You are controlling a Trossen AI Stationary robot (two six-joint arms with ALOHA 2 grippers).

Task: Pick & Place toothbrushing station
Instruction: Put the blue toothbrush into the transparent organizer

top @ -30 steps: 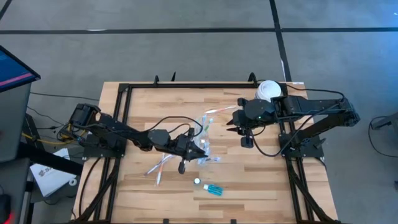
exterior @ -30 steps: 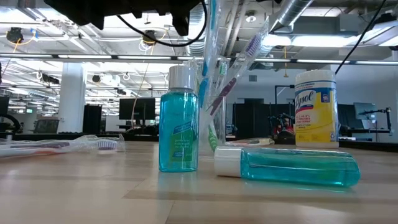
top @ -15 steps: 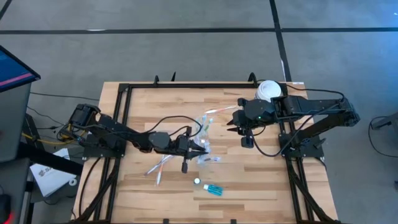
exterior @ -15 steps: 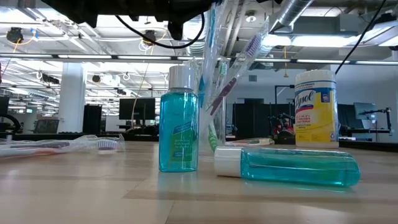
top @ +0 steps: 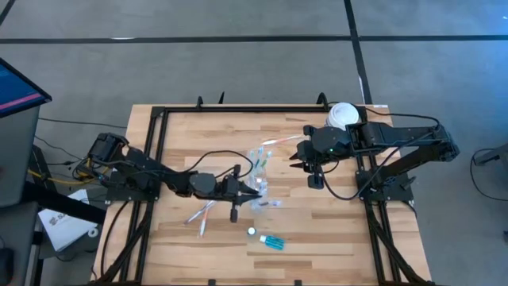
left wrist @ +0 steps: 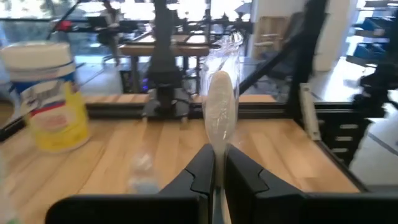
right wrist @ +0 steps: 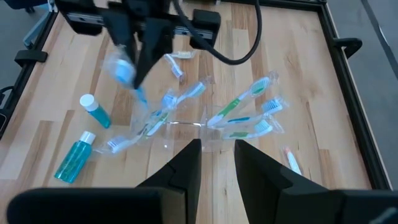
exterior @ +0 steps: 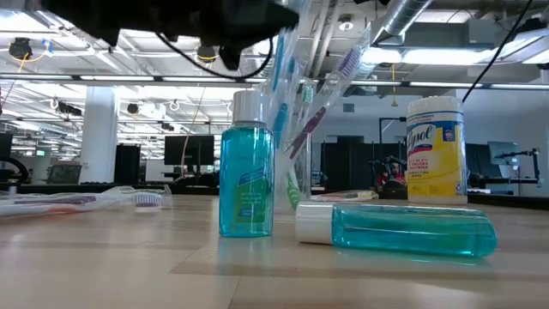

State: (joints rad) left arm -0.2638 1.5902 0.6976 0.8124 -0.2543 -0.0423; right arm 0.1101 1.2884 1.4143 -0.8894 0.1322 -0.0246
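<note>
A small clear tumbler (right wrist: 181,134) stands mid-table and holds several wrapped toothbrushes (right wrist: 239,112) that fan out of it; they also show in the high view (top: 260,156). My left gripper (top: 252,191) is just left of the tumbler, shut on one blue wrapped toothbrush (right wrist: 123,67). My right gripper (top: 295,161) is open and empty to the right of the tumbler. Two small blue white-capped bottles are near the front edge, one upright (exterior: 246,176) and one lying on its side (exterior: 395,230). More wrapped toothbrushes (top: 202,213) lie flat at the front left. My left gripper pinches the wrapped toothbrush's handle (left wrist: 217,152) between its two fingers. The fingers come roughly level from the table's left. The wrapped head end (left wrist: 219,106) sticks out past the fingertips and rises. The toothbrush is lifted clear of the table.
A yellow container with a white lid (exterior: 436,150) stands at the far right corner, behind my right arm (top: 381,135). A black frame (top: 159,119) runs along the table's sides and far edge.
My left gripper has shifted a little toward the table's left and slightly down, staying shut on the toothbrush, which has moved with it. My right arm has kept still.
</note>
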